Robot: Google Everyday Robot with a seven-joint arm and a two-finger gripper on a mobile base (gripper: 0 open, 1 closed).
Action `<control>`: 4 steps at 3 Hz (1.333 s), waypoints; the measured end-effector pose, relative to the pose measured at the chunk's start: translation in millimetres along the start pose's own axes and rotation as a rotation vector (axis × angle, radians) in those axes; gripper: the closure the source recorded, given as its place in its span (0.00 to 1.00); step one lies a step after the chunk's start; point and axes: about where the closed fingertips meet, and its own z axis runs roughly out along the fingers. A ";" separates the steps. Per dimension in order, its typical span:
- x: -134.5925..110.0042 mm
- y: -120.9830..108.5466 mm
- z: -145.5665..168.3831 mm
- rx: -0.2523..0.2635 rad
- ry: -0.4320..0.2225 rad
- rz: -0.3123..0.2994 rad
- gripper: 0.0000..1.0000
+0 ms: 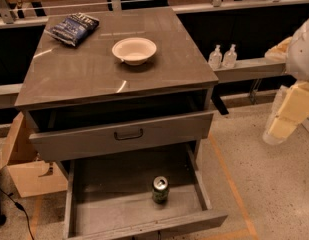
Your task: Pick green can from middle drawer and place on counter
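The green can (pixel 160 189) with a silver lid stands upright on the floor of the open middle drawer (pixel 109 206), right of centre and near its front. The counter (pixel 89 74) is the grey-brown top of the cabinet above it. My gripper (pixel 279 126), pale cream under a white arm, hangs at the right edge of the view. It is well to the right of the cabinet, above the floor, higher than the counter, and holds nothing that I can see.
A white bowl (pixel 134 50) and a dark snack bag (pixel 74 28) lie on the counter. The upper drawer front (pixel 159 131) with a dark handle sticks out slightly above the open drawer. Two clear pump bottles (pixel 222 57) stand on a ledge at right. A cardboard box (pixel 24 156) sits at left.
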 end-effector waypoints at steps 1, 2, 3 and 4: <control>5.9 39.7 41.6 -0.033 -0.128 0.133 0.00; 12.2 83.1 111.4 -0.117 -0.281 0.208 0.00; -5.1 110.6 197.0 -0.197 -0.431 0.233 0.00; -8.4 96.5 214.6 -0.159 -0.460 0.246 0.00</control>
